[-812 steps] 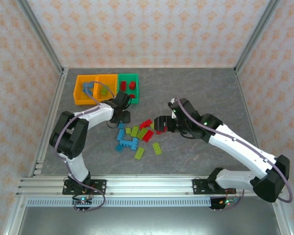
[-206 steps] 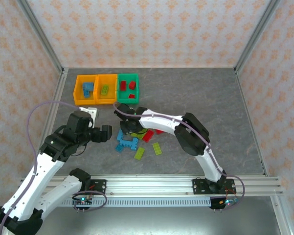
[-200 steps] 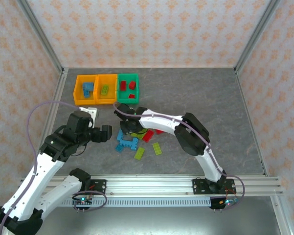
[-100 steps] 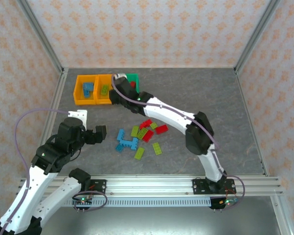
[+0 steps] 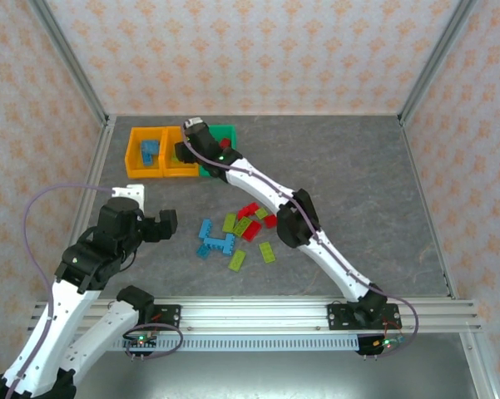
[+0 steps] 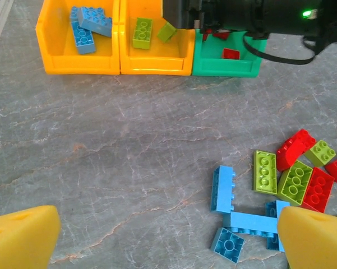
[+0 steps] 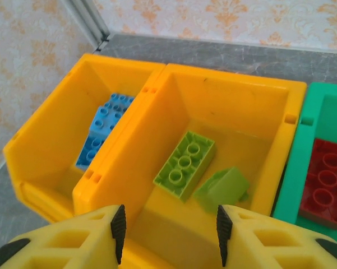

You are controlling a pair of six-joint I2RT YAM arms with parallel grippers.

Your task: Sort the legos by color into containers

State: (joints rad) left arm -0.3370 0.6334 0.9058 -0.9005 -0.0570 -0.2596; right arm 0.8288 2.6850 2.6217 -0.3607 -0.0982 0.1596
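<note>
Grey table (image 5: 358,166): right fingers (image 5: 184,153) have moved over middle orange bin (image 7: 230,84).

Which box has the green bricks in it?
The middle orange box, between the orange box holding blue bricks and the green box holding red ones.

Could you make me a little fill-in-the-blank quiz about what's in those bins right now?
1. The left orange bin holds bricks of one colour: ___.
2. The middle orange bin holds ___ lime green bricks.
3. The sorted red bricks lie in the ___ bin.
4. Above the middle orange bin, the right gripper is ___.

Missing words: blue; two; green; open.
</note>
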